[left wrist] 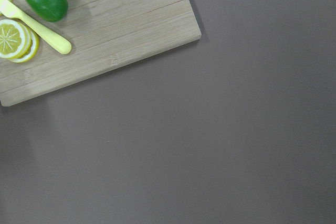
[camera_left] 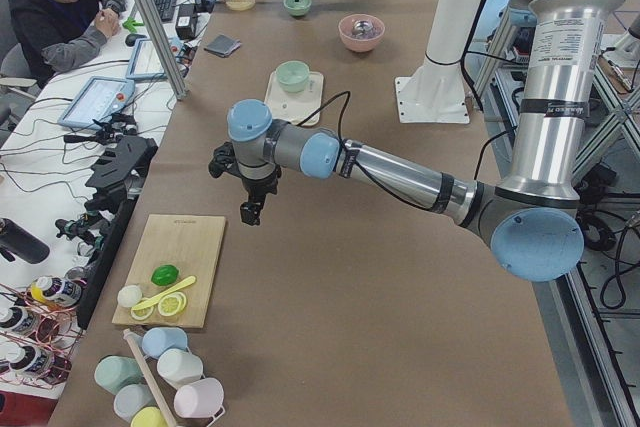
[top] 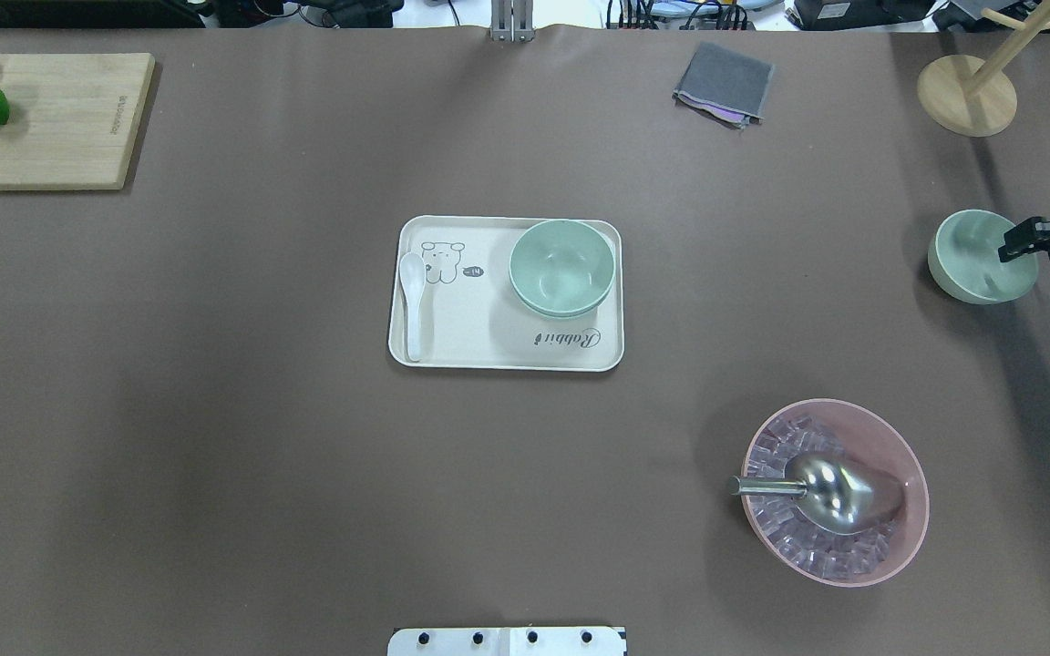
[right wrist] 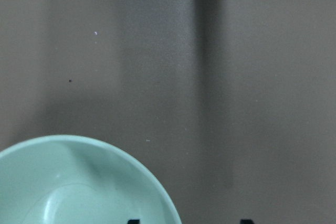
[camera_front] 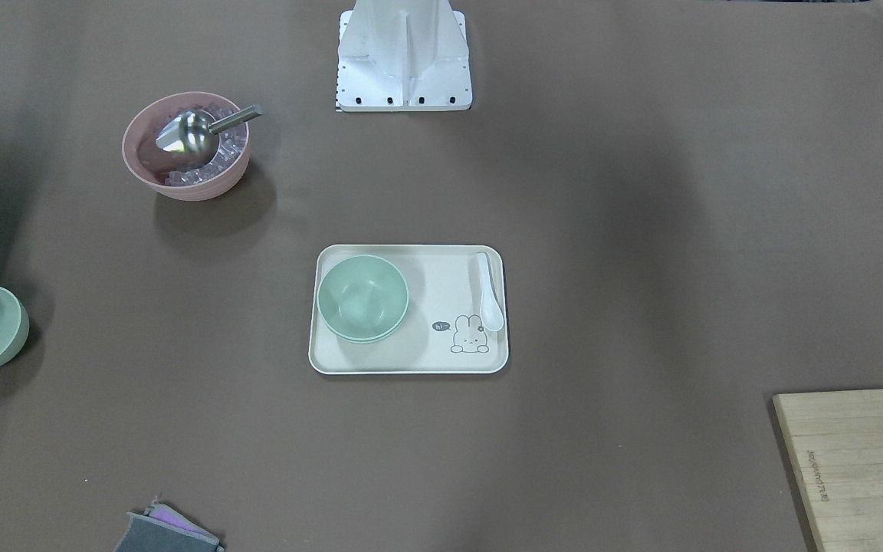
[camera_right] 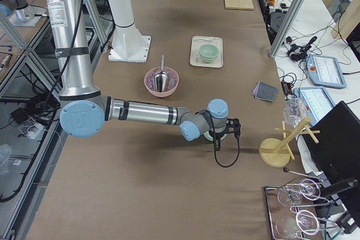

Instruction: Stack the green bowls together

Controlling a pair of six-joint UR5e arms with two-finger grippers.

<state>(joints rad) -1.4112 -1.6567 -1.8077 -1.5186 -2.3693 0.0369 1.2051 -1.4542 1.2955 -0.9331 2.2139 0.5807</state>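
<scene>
Right end effector [top: 1010, 246] wide, straddling rim of single green bowl [top: 970, 260], well robot-right of tray [top: 488, 339], two green bowls [top: 561, 269] nested in tray's far robot-right corner, left end effector [camera_left: 248, 215] well robot-left of tray, over desk [camera_left: 330, 327], opening cannot tell
</scene>
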